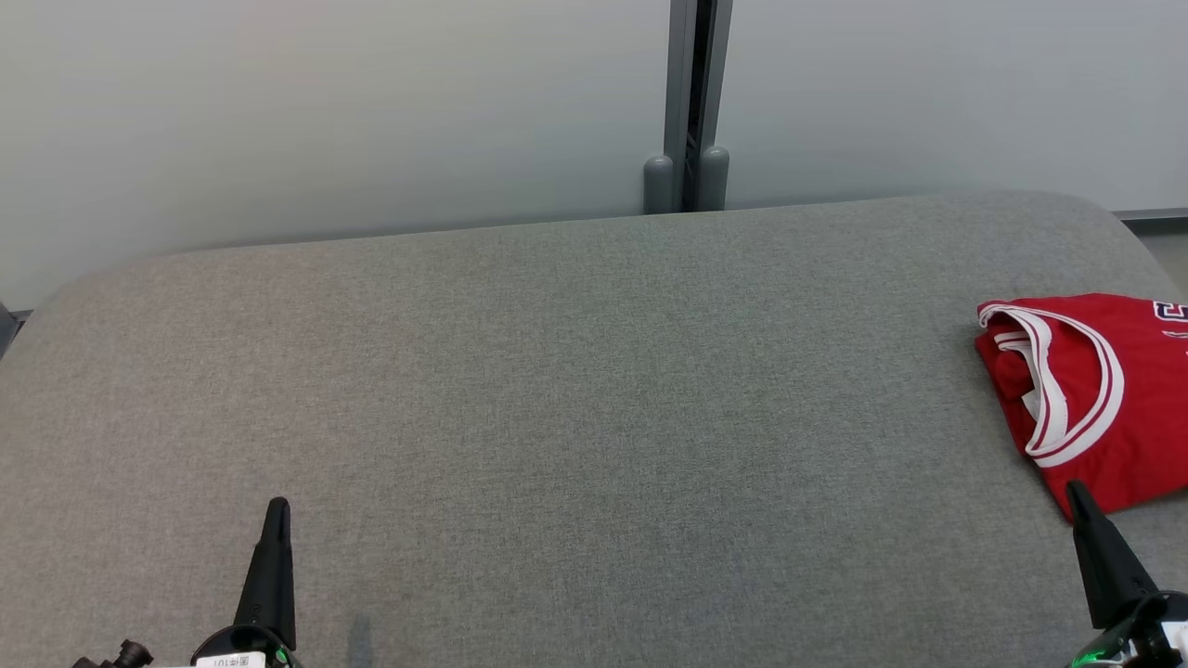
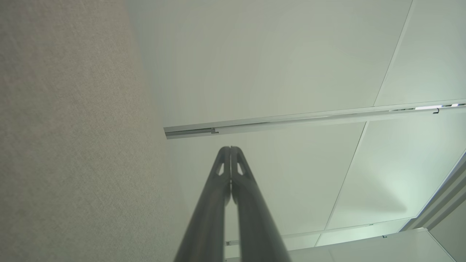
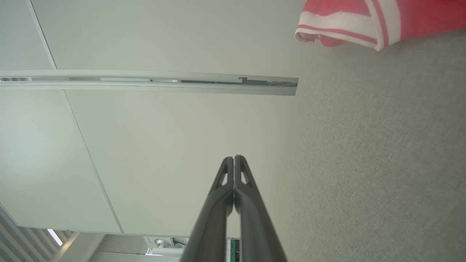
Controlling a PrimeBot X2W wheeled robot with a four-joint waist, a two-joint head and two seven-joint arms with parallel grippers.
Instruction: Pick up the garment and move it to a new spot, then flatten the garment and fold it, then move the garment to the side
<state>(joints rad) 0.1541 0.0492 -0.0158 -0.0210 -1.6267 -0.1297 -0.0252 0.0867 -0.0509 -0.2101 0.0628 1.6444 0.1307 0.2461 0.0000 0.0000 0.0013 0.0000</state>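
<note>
- The desk point(image 1: 557, 390) is open grey cloth from its left edge across the middle.
- A folded red shirt point(image 1: 1104, 390) lies at the right edge.
- A wall point(image 1: 325, 111) and a post point(image 1: 687, 102) stand behind the far edge.

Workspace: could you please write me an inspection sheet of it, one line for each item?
Surface: grey fabric-covered table, flat.
Job's things: red garment with white trim, folded, lying at the table's right side, partly cut off by the picture edge.
Clutter: nothing seen.
Grippers: left gripper shut, empty, at the near left; right gripper shut, empty, beside the garment, not gripping it.
Cables: nothing seen.
Surroundings: pale wall panels behind, a grey post between them.
</note>
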